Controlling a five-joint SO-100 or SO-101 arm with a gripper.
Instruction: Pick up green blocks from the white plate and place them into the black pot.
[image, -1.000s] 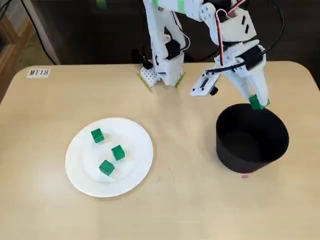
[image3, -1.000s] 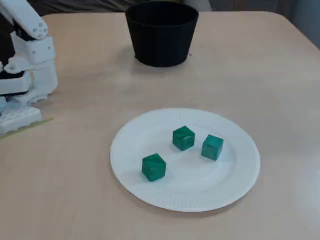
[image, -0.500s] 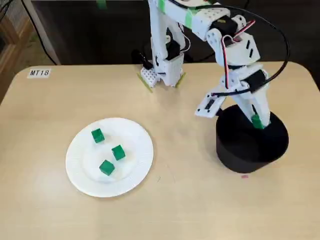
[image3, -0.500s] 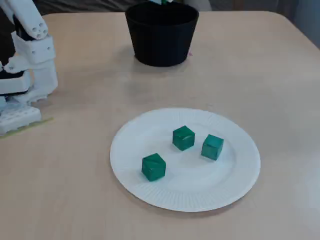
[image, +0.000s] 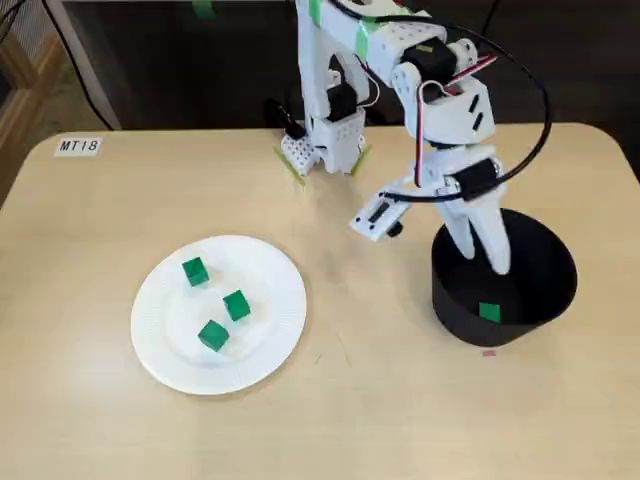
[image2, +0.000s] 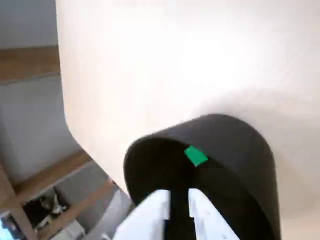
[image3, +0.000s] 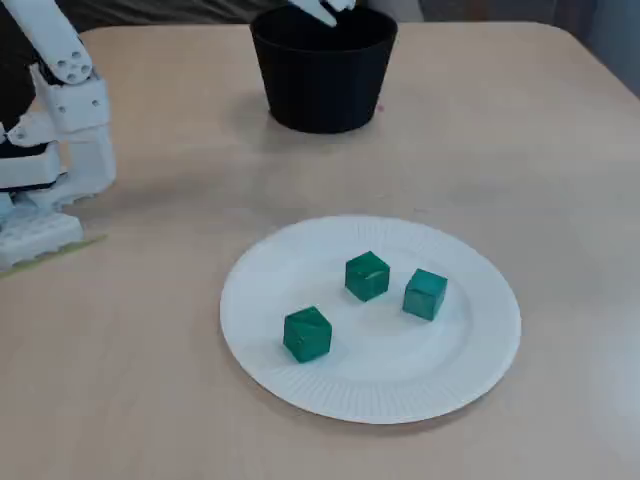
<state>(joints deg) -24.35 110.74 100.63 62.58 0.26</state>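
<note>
Pale wooden table (image: 100, 420) fills both fixed views. Toward 4 o'clock on it stands the black pot (image: 520, 330), and the gripper (image: 484, 262) reaches down inside, its fingers parted by a narrow gap with nothing between them. One green block (image: 489, 312) lies loose on the pot floor, at 6 o'clock from the fingertips and clear of them. Toward 8 o'clock sits the white plate (image: 160, 350) with three more green blocks (image: 236, 305), each apart from the others.
</note>
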